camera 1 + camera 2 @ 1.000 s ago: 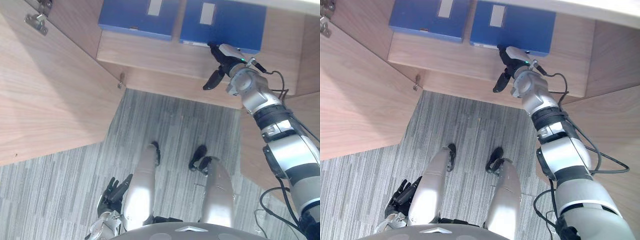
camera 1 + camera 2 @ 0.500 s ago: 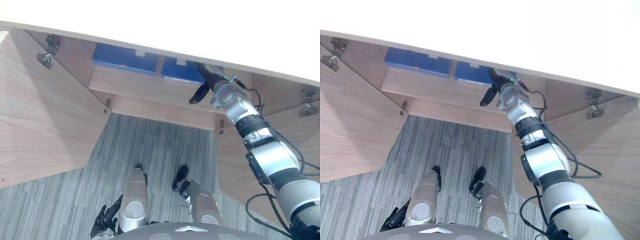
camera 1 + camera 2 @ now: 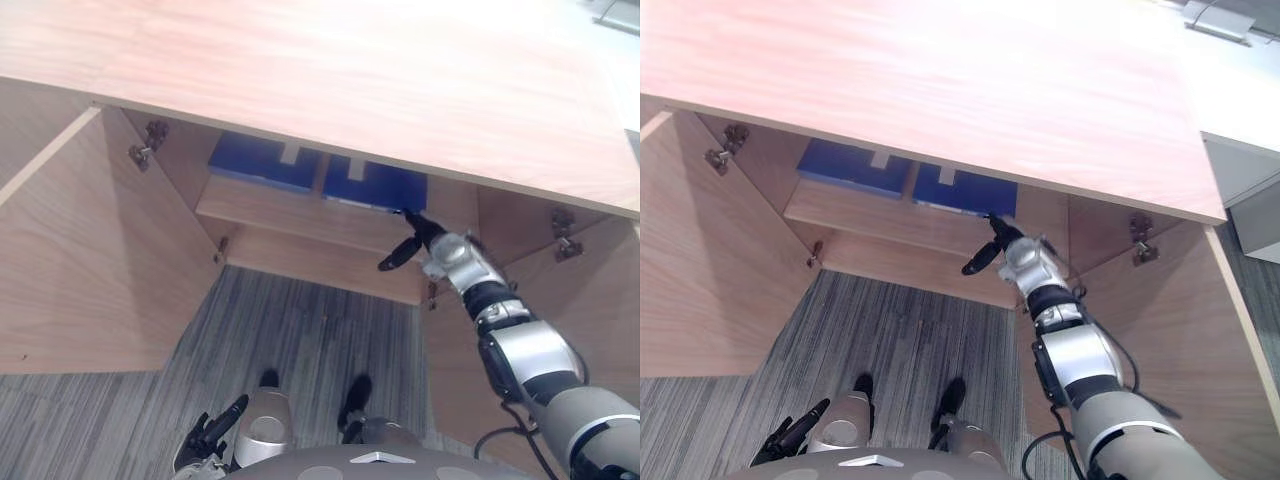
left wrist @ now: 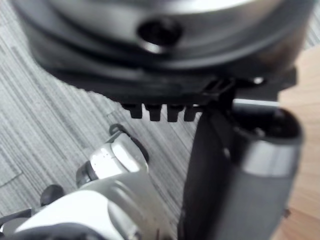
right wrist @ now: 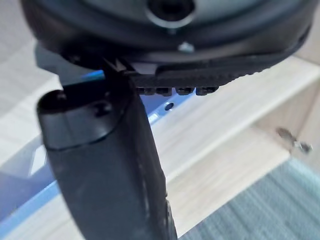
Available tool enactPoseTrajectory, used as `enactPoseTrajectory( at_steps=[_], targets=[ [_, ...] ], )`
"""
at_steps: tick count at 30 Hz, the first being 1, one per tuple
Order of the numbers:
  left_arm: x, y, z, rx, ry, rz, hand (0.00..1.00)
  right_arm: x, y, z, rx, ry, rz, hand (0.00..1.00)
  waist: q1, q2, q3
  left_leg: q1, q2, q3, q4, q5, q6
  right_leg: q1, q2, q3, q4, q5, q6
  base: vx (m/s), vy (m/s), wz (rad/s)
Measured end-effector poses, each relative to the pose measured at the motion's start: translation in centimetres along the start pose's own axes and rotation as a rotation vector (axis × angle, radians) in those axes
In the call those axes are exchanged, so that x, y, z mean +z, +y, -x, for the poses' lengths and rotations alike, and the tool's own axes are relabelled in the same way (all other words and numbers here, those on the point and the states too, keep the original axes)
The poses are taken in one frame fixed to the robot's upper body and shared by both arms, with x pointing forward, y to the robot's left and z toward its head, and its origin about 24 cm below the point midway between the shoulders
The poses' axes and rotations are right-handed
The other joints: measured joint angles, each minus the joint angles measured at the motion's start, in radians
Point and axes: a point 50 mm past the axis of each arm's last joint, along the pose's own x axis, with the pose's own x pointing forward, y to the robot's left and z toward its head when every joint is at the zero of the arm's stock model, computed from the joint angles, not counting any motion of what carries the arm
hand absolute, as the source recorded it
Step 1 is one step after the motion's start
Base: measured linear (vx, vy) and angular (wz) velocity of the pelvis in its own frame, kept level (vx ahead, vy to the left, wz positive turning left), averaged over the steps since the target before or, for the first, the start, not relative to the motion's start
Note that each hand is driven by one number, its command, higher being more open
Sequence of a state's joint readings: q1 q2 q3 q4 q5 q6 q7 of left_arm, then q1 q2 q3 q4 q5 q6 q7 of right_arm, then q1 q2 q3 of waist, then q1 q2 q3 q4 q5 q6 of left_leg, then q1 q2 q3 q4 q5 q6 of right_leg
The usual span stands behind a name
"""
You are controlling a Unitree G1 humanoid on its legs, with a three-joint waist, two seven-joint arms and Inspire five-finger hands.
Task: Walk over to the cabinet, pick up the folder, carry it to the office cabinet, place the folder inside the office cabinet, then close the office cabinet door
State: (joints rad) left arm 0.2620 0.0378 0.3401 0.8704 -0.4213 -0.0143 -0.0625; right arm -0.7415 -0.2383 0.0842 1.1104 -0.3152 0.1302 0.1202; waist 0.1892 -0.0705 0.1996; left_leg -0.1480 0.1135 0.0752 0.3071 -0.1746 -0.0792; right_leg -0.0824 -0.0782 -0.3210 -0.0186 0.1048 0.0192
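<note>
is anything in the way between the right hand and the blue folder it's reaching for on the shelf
Nothing visible. The left door and right door stand open, and the right hand is at the front edge of the right-hand blue folder on the shelf. The second blue folder lies beside it, not between.
</note>
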Motion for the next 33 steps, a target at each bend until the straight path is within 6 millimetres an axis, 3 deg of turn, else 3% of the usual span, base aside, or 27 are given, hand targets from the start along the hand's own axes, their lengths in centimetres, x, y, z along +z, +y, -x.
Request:
enactPoseTrajectory(
  at_steps=[2, 5, 8, 11, 17, 24, 26, 28, 30, 32, 33],
  targets=[
    [-0.1, 0.0, 0.0, 0.002, 0.007, -0.008, 1.0, -3.2, 3.7, 0.3, 0.059, 0.073, -0.237, 1.0, -0.005, 0.003, -0.026, 0.015, 0.001, 0.013, 0.019, -0.021, 0.004, 0.016, 0.002, 0.023, -0.004, 0.005, 0.002, -0.07, 0.069, -0.27],
    [-0.3, 0.0, 0.0, 0.004, 0.014, -0.007, 1.0, -7.2, 8.2, 1.5, 0.107, 0.191, -0.452, 1.0, -0.014, 0.006, -0.07, 0.021, -0.009, 0.034, 0.021, -0.034, 0.002, 0.014, -0.006, 0.052, -0.016, 0.009, 0.004, -0.06, 0.075, -0.21],
    [-0.9, 0.2, 0.0, 0.02, 0.04, -0.01, 1.0, -10.3, 11.5, 3.1, 0.122, 0.296, -0.562, 1.0, -0.038, 0.019, -0.09, 0.039, -0.019, 0.057, 0.02, -0.042, 0.013, 0.015, -0.011, 0.083, -0.013, 0.012, 0.009, -0.05, 0.062, -0.23],
    [-1.4, 0.4, 0.0, 0.044, 0.068, -0.01, 1.0, -13.5, 13.6, 5.4, 0.084, 0.36, -0.684, 1.0, -0.06, 0.033, -0.103, 0.074, -0.025, 0.106, 0.022, -0.059, 0.024, 0.018, -0.016, 0.135, -0.001, 0.019, 0.019, -0.04, 0.075, -0.45],
    [-3.1, 1.3, 0.3, 0.104, 0.132, 0.033, 1.0, -17.9, 13.5, 9.2, -0.079, 0.394, -0.842, 1.0, -0.111, 0.053, -0.122, 0.17, -0.039, 0.226, 0.009, -0.089, 0.043, 0.031, -0.023, 0.256, 0.023, 0.036, 0.042, -0.04, 0.107, -0.59],
    [-3.2, 1.7, 0.4, 0.122, 0.142, -0.031, 1.0, -19.4, 12.8, 12.0, -0.204, 0.369, -0.89, 1.0, -0.146, 0.038, -0.126, 0.262, -0.059, 0.393, -0.042, -0.094, 0.056, -0.015, -0.026, 0.382, 0.079, 0.026, 0.041, -0.07, 0.092, -0.7],
    [-3.2, 1.7, 0.4, 0.12, 0.143, -0.07, 1.0, -19.6, 12.6, 12.6, -0.24, 0.366, -0.918, 1.0, -0.154, 0.038, -0.125, 0.296, -0.06, 0.436, -0.06, -0.085, 0.071, -0.022, -0.056, 0.286, 0.119, 0.0, 0.005, -0.02, 0.06, -0.51],
    [-3.1, 1.7, 0.4, 0.118, 0.144, -0.073, 1.0, -19.8, 12.5, 13.5, -0.286, 0.365, -0.946, 1.0, -0.169, 0.046, -0.128, 0.321, -0.056, 0.457, -0.076, -0.082, 0.074, -0.022, -0.115, 0.116, 0.17, -0.025, -0.031, 0.03, 0.055, -0.27],
    [-3.0, 1.6, 0.3, 0.115, 0.142, -0.075, 1.0, -20.2, 12.4, 14.1, -0.32, 0.37, -0.965, 1.0, -0.17, 0.053, -0.133, 0.333, -0.048, 0.471, -0.078, -0.081, 0.072, -0.024, -0.141, 0.063, 0.2, -0.026, -0.034, 0.07, 0.023, -0.14],
    [-2.9, 1.5, 0.3, 0.108, 0.144, -0.101, 1.0, -21.0, 11.7, 14.7, -0.382, 0.389, -0.976, 1.0, -0.18, 0.061, -0.141, 0.336, -0.019, 0.475, -0.08, -0.074, 0.059, -0.053, -0.17, 0.0, 0.329, -0.064, -0.064, 0.15, -0.05, -0.01],
    [-2.9, 1.5, 0.3, 0.106, 0.146, -0.108, 1.0, -21.2, 11.3, 14.8, -0.404, 0.394, -0.98, 1.0, -0.181, 0.062, -0.141, 0.338, -0.013, 0.473, -0.082, -0.07, 0.053, -0.057, -0.178, -0.011, 0.361, -0.075, -0.064, 0.18, -0.078, 0.05]
  ],
)
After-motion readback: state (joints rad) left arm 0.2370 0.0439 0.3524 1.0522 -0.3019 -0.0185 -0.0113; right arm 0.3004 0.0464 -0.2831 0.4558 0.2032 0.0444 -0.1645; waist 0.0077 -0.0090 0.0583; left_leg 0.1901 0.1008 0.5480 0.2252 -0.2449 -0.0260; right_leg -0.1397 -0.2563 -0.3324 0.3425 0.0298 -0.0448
